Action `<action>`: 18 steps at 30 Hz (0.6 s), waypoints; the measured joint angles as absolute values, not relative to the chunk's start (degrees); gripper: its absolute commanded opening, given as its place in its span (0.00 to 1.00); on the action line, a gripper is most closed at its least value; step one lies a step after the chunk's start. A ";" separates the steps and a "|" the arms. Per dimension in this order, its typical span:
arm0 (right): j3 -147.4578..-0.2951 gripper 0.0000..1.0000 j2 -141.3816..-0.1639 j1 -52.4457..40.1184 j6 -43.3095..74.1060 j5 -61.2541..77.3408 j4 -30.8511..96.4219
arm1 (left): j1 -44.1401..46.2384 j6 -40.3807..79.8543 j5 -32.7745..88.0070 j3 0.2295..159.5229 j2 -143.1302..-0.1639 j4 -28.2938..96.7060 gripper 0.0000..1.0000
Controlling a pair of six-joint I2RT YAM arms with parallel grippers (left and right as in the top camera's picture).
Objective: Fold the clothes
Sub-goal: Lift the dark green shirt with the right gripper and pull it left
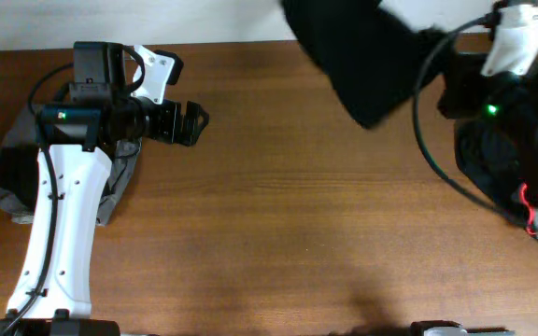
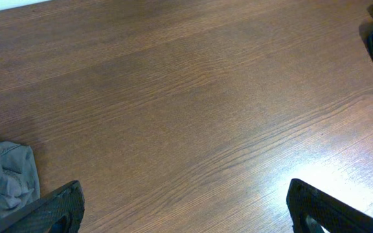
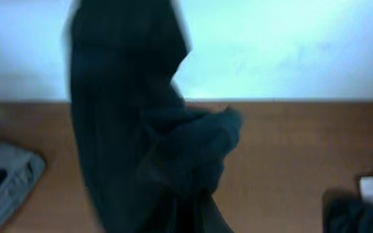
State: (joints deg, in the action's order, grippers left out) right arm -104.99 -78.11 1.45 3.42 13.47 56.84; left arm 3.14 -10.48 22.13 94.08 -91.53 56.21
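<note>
With our right gripper (image 1: 434, 49) pinched on the dangling black shirt (image 1: 362, 56) and our left gripper (image 2: 183, 213) spread wide, we risk the cloth slipping free and landing bunched.

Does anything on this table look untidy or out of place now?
Nothing looks damaged. The black garment hangs bunched from the right gripper, not spread flat, and a grey garment lies crumpled under the left arm.

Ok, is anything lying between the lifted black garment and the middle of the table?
Nothing visible between the black garment and the bare middle of the table. The grey pile and the open left claw sit off to the left, and the dark pile is at the right edge.
</note>
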 measured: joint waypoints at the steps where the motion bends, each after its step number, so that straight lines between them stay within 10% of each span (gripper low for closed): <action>1: -104.75 0.04 -79.26 1.43 3.29 13.63 57.32 | 3.14 -10.48 22.13 94.08 -91.53 56.21 0.99; 18: -103.74 0.04 -82.72 -5.37 -1.87 14.50 59.92 | 3.14 -10.48 22.11 94.08 -91.53 56.21 0.99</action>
State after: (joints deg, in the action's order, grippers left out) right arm -103.74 -82.72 -5.37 -1.87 14.50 59.92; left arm 3.14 -10.48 22.11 94.08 -91.53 56.21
